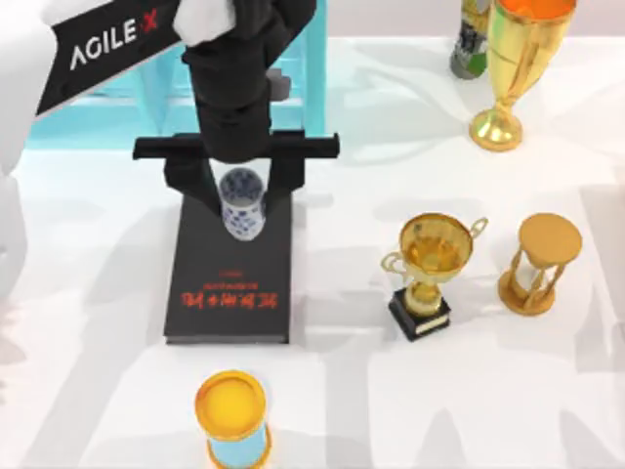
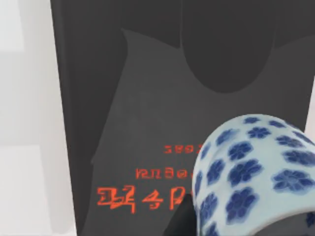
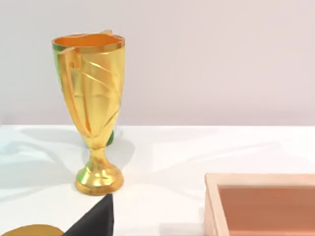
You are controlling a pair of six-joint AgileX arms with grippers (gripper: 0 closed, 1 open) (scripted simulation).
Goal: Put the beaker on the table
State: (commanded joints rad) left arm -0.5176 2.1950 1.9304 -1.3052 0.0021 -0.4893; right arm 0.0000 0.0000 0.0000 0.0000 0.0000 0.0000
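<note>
The beaker (image 1: 241, 203), a small white cup with blue flower pattern, sits between the two black fingers of my left gripper (image 1: 240, 200), which is shut on it. It hangs over the upper end of a black book (image 1: 232, 293) with red lettering. In the left wrist view the beaker (image 2: 251, 172) appears close up with the book's cover (image 2: 147, 98) behind it. The white table (image 1: 391, 391) lies open around the book. My right arm's wrist camera looks across the table (image 3: 197, 152) from the right.
A tall gold trophy (image 1: 518, 59) and a dark bottle (image 1: 472, 39) stand at the back right. A small trophy (image 1: 430, 269) and a gold hourglass (image 1: 540, 262) are right of the book. A gold-topped blue cylinder (image 1: 234, 420) stands in front, a turquoise shelf (image 1: 146, 98) behind. A wooden box (image 3: 261, 201) appears in the right wrist view.
</note>
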